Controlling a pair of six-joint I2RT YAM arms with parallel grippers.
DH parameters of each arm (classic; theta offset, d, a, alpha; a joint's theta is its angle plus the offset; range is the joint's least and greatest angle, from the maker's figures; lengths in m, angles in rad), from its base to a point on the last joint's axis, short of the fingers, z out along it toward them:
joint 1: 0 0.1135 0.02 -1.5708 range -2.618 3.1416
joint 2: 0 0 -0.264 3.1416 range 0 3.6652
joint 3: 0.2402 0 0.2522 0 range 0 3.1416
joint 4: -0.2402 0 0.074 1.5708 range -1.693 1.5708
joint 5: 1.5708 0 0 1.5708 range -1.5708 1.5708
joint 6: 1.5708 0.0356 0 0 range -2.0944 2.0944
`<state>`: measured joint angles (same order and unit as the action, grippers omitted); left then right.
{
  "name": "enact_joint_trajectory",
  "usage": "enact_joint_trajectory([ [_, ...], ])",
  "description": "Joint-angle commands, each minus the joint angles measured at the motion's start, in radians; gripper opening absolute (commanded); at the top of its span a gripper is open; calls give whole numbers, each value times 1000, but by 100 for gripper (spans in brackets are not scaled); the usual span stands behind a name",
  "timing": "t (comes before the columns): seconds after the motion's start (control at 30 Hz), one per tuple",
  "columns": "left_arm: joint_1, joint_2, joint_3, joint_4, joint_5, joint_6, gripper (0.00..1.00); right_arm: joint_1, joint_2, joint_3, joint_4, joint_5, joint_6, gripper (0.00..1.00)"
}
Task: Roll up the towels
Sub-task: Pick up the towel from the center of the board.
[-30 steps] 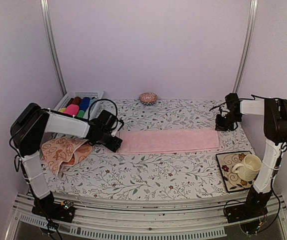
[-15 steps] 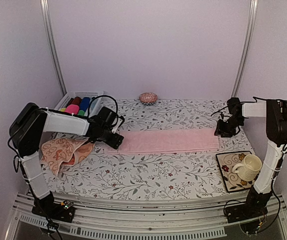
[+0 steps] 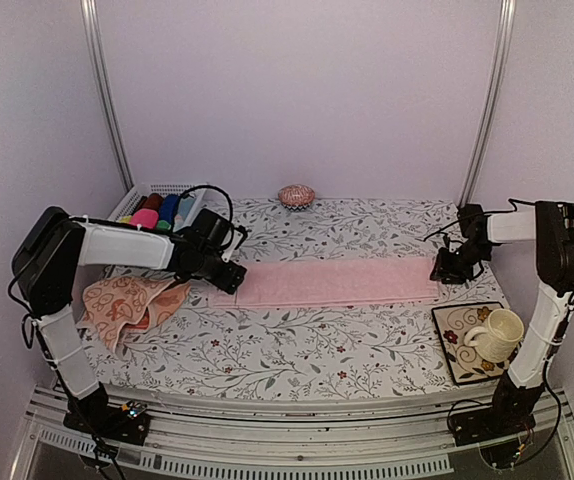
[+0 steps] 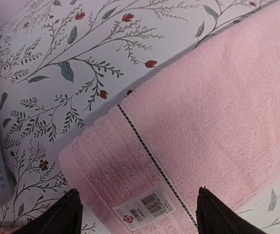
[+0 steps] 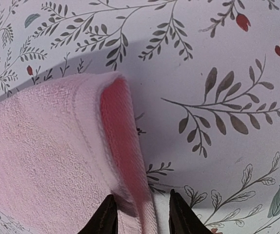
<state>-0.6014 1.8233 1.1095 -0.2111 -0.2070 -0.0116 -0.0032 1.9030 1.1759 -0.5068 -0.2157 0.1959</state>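
1. Far left, the peach patterned towel lies crumpled on the floral tablecloth beside my left arm. Only the top view shows more than its edge.
2. Behind it, a white basket holds bright rolled cloths. My left wrist camera catches just a strip of its mesh.
3. My left gripper stands wide, a finger on either side of the pink towel's left end. Only that wrist view shows the barcode label and dark stitched line there.
4. The pink towel lies flat as a long strip across mid-table, between my two grippers.
5. My right gripper is narrowly parted over the towel's right end and is not pinching it. The hem sits between the fingers, and tablecloth shows beside one of them. Up close, the edge curls over in a darker pink fold.
6. Near right, a mug sits on a patterned plate, seen from above only.
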Motion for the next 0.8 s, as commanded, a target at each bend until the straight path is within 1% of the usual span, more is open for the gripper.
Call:
enact_joint_trajectory([
  [0.0,-13,-45,-23,-14,1,-20,81,-6,29,-46,-8,-26,10,36],
  [0.1,-15,-53,-30,-14,-2,-23,81,-4,39,-57,8,-38,14,32],
  [0.23,-18,-57,-36,-14,-6,-22,81,-4,55,-59,17,-56,20,30],
  [0.5,-20,-50,-32,-11,-6,-22,81,-4,64,-62,16,-59,24,31],
  [0.63,-20,-41,-29,-8,-3,-20,81,7,74,-60,12,-32,25,31],
  [0.77,-20,-40,-27,-4,-6,-10,81,15,90,-56,8,-24,30,23],
])
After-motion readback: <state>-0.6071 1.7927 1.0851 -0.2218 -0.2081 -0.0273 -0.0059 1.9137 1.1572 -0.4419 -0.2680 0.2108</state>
